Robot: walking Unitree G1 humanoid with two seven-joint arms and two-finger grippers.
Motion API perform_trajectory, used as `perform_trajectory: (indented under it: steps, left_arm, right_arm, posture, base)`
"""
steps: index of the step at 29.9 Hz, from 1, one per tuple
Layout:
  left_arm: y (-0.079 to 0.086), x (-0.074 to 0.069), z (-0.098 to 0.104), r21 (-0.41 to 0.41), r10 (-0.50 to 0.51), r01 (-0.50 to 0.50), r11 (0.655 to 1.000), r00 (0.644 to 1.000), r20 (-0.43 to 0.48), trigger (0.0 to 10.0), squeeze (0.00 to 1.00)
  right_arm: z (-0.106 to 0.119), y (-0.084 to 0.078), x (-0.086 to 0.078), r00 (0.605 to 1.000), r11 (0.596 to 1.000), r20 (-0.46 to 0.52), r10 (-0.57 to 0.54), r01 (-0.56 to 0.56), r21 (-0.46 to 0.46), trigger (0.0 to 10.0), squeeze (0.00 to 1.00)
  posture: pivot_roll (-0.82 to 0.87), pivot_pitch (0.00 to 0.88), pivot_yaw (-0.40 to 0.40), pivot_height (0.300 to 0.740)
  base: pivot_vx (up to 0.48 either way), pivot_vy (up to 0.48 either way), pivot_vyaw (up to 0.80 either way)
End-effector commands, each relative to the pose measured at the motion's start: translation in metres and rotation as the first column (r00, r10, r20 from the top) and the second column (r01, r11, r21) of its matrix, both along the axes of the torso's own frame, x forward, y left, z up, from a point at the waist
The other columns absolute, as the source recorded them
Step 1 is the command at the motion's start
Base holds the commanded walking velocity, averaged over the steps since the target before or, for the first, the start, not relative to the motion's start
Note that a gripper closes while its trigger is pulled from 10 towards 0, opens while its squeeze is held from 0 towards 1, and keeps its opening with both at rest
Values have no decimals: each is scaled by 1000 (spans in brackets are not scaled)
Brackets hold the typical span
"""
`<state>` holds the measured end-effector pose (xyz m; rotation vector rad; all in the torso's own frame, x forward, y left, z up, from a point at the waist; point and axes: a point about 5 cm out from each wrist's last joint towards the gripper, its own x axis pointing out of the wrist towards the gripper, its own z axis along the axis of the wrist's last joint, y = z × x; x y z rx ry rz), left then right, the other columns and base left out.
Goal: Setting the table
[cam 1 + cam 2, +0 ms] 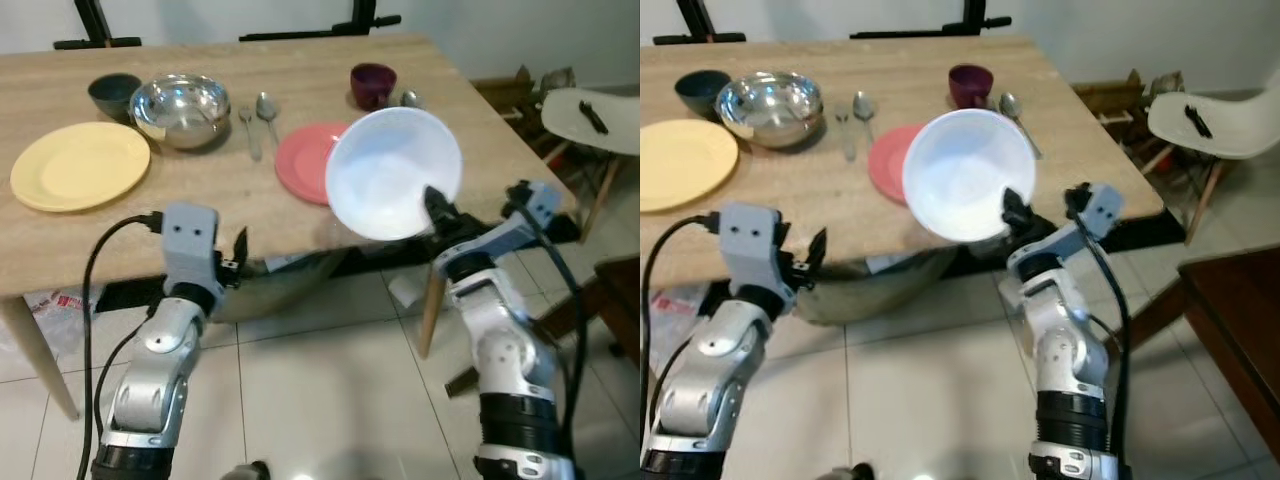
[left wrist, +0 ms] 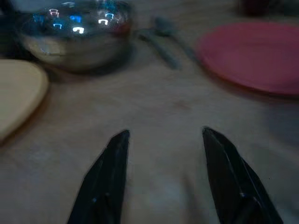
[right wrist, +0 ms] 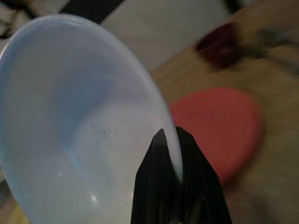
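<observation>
A white bowl (image 1: 392, 172) hangs tilted over the table's near right edge, its rim pinched by my right gripper (image 1: 436, 207), which is shut on it; the pinched rim also fills the right wrist view (image 3: 170, 154). Partly behind the bowl lies a red plate (image 1: 300, 160). A yellow plate (image 1: 80, 165) sits at the left, a steel bowl (image 1: 180, 108) and a dark bowl (image 1: 113, 93) behind it. A fork and a spoon lie mid-table. A maroon cup (image 1: 373, 84) stands at the back right. My left gripper (image 2: 163, 140) is open at the table's near edge, holding nothing.
The wooden table (image 1: 200, 215) runs across the view. A second spoon (image 1: 1015, 108) lies right of the maroon cup. A white chair (image 1: 590, 120) stands to the right, with dark furniture (image 1: 1230, 320) beside it. Tiled floor (image 1: 320, 380) lies below my arms.
</observation>
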<state>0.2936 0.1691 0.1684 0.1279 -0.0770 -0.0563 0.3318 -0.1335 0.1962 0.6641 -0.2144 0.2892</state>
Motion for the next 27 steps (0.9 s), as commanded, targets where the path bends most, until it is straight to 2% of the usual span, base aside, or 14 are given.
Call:
perform_trajectory:
  steps: [1,9,10,14,17,18,21,22,23,25,27]
  left_arm:
    - [-11,-1,-1,4,-42,42,999,999,9,10000,0]
    - [-15,-5,17,82,-102,95,992,991,86,10000,0]
    - [-20,-6,24,117,-142,128,985,983,120,10000,0]
    - [-23,-6,30,135,-164,145,980,976,144,10000,0]
    - [-26,-6,38,174,-188,158,972,966,177,10000,0]
    - [-27,-6,45,217,-212,166,962,955,209,10000,0]
    - [-26,-5,50,234,-220,167,958,949,225,10000,0]
    - [-21,-5,56,250,-228,168,954,945,236,10000,0]
    - [-19,-4,57,255,-230,168,952,944,238,10000,0]
    - [-15,-4,64,254,-243,179,951,938,248,10000,0]
    - [-13,-5,72,250,-305,246,936,924,232,10000,0]
  right_arm:
    - [-4,-14,-3,999,999,-8,-45,45,-2,10000,0]
    - [9,-20,-2,997,998,47,-62,63,-25,10000,0]
    - [15,-20,-2,995,997,75,-63,66,-39,10000,0]
    - [21,-19,-2,993,997,101,-53,59,-57,10000,0]
    - [28,-15,-4,992,998,127,2,5,-57,10000,0]
    - [31,-10,-5,989,995,130,72,-63,-77,10000,0]
    - [30,-8,-5,989,991,114,90,-77,-113,10000,0]
    - [25,-10,1,997,985,66,40,-29,-168,10000,0]
    - [24,-10,3,998,983,54,26,-16,-181,10000,0]
    - [23,-12,7,1000,987,7,11,-9,-162,10000,0]
    - [31,-18,15,999,981,26,-42,46,-190,10000,0]
  posture:
    - [-100,72,15,740]
    - [-98,74,17,740]
    - [-94,74,15,740]
    - [-95,73,15,740]
    - [-95,73,15,740]
    - [-96,73,15,740]
    - [-95,73,15,740]
    - [-94,73,14,740]
    - [-94,73,14,740]
    - [-93,73,11,740]
    - [-92,72,10,740]
  base:
    - [480,0,0]
    - [480,0,0]
    - [349,0,0]
    - [346,0,0]
    - [338,0,0]
    - [300,0,0]
    - [172,0,0]
    - [0,0,0]
    - [0,0,0]
    - [0,0,0]
    - [0,0,0]
